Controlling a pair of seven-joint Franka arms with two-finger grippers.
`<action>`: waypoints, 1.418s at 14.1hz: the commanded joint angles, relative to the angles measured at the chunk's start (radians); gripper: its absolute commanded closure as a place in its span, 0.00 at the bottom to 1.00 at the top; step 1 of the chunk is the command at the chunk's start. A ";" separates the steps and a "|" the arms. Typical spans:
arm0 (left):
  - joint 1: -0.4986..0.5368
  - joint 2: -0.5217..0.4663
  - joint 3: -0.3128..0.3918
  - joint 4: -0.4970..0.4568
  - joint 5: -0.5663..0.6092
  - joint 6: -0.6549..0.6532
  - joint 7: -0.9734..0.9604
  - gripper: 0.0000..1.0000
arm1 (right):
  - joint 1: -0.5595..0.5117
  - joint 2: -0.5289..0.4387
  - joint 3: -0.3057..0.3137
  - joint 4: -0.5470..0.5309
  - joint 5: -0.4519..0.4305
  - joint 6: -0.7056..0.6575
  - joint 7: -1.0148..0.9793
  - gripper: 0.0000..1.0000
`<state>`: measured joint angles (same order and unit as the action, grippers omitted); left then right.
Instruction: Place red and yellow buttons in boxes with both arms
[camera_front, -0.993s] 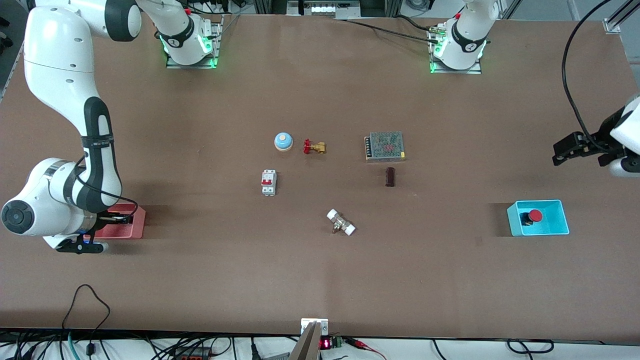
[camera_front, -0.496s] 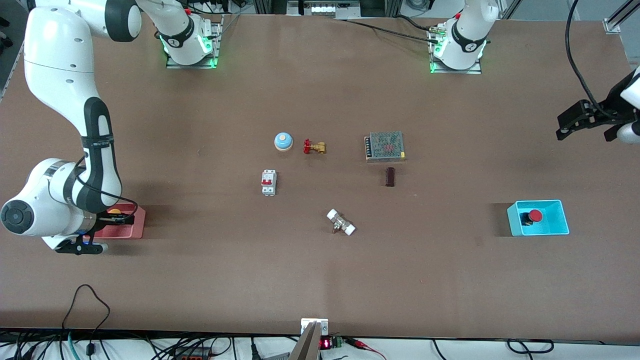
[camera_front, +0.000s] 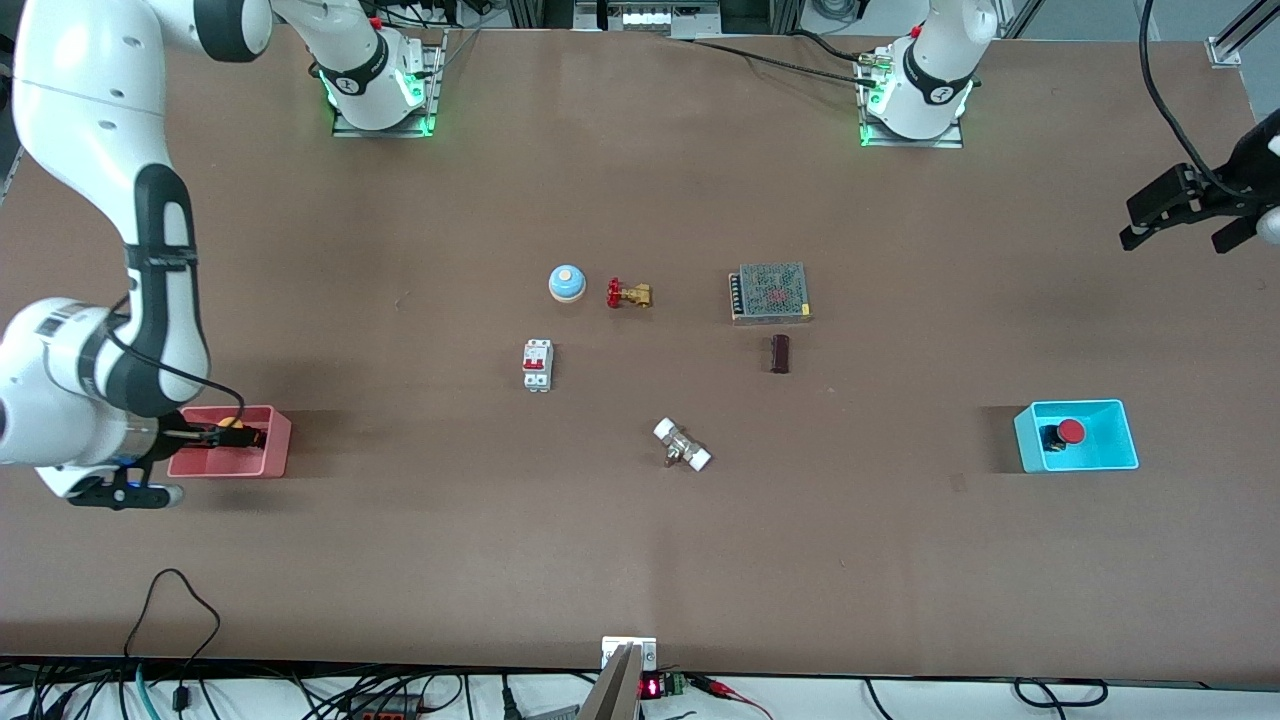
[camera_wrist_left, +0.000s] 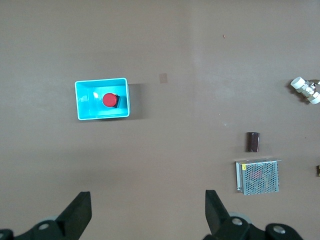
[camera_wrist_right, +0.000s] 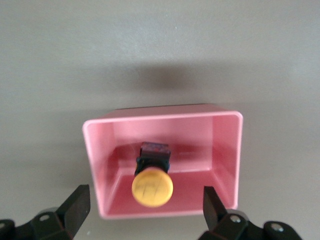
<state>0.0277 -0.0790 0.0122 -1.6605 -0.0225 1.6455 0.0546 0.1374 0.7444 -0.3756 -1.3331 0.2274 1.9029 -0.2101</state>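
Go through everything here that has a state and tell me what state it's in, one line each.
yellow button: lying in the pink box, released.
pink box: open-topped, holding the yellow button.
red button: lying in the cyan box.
cyan box: open-topped, holding the red button.
right gripper: fingers open, over the pink box.
left gripper: fingers open, empty, over bare table.

Left gripper: upper right of front view, wrist cut by frame edge.
Right gripper: lower left, partly masked by own arm, covering part of pink bin.
Yellow button: only a sliver visible there.
Brass valve: clipped at right edge of left wrist view.
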 joint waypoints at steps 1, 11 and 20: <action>0.011 -0.025 -0.011 -0.021 -0.024 0.014 0.011 0.00 | 0.001 -0.115 0.004 -0.014 0.009 -0.092 -0.011 0.00; 0.000 0.093 -0.011 0.142 -0.024 0.007 0.011 0.00 | 0.157 -0.439 0.004 -0.002 -0.075 -0.375 0.031 0.00; 0.012 0.074 -0.009 0.130 -0.030 -0.027 0.013 0.00 | -0.087 -0.559 0.270 -0.046 -0.213 -0.462 0.138 0.00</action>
<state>0.0289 -0.0001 0.0046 -1.5452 -0.0230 1.6361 0.0541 0.0861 0.2159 -0.1517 -1.3373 0.0431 1.4511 -0.0803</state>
